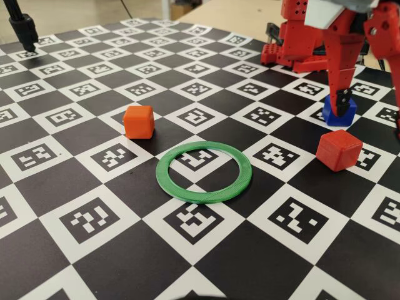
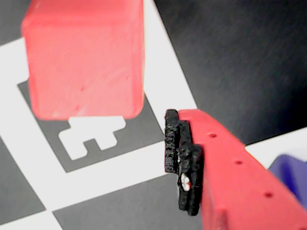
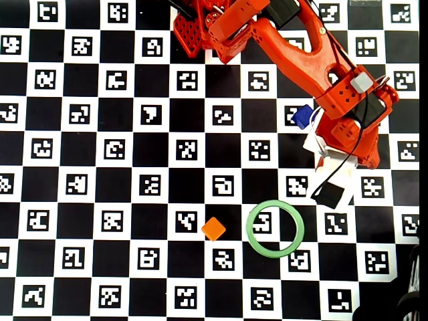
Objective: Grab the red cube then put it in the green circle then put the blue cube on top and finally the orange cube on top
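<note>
The red cube (image 1: 339, 149) (image 2: 84, 57) sits on the checkered mat at the right, apart from the green circle (image 1: 204, 172) (image 3: 275, 228), whose centre holds nothing. My gripper (image 1: 369, 119) hangs low just behind the red cube, open and holding nothing. In the wrist view only one finger (image 2: 184, 163) with its black pad shows, and the cube lies ahead of it to the left. The blue cube (image 1: 339, 111) (image 3: 303, 116) (image 2: 288, 172) stands right behind that finger. The orange cube (image 1: 138, 121) (image 3: 213, 229) rests left of the ring. In the overhead view the arm hides the red cube.
The red arm base (image 1: 294, 44) stands at the back right of the marker-printed checkerboard mat (image 1: 81, 219). A black stand (image 1: 24, 30) is at the far left corner. Dark cables (image 3: 408, 304) lie at the overhead view's lower right corner.
</note>
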Robot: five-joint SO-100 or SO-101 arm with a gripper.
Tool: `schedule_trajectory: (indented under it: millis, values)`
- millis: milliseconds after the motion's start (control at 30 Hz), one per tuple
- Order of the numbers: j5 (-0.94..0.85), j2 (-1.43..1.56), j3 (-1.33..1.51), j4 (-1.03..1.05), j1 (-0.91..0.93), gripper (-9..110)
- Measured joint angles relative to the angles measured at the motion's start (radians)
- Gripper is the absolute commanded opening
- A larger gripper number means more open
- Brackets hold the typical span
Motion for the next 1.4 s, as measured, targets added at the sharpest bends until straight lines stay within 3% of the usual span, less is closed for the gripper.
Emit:
schedule_trajectory:
  millis: [1400]
  values:
    - [-0.008,-0.106,0.063,-0.147,0.028,38]
